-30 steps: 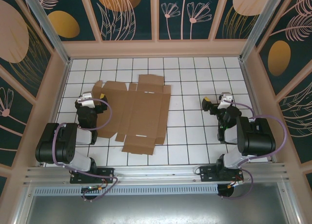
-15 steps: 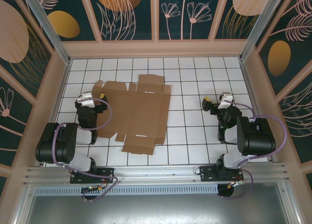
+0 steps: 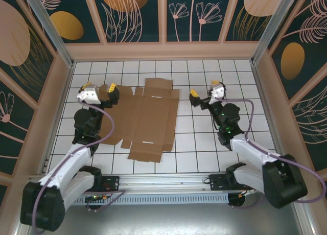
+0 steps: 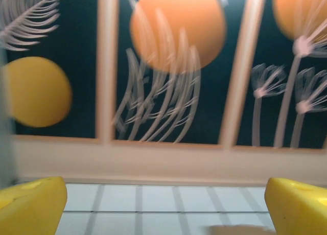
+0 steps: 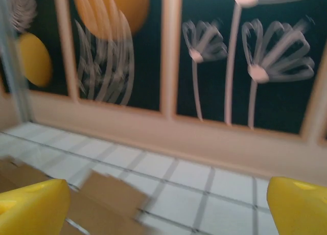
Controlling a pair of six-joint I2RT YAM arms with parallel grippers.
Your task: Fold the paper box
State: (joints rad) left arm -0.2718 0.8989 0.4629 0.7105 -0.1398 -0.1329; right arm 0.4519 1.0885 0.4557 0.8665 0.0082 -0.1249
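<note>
Right now the paper box (image 3: 148, 120) lies flat and unfolded on the table (image 3: 204, 143), between my two hands, with its longest panel running from the near edge toward the back wall. My left hand (image 3: 100, 87) hangs with its jaws wide over the box's far left flaps, so it is the nearer one. My right hand (image 3: 204, 90), equally wide and holding nothing, sits just off the far right corner, with the cardboard lying to its left. From my right wrist the brown flaps (image 5: 102, 199) show low and left. I can read no print, label or brand on the cardboard.
</note>
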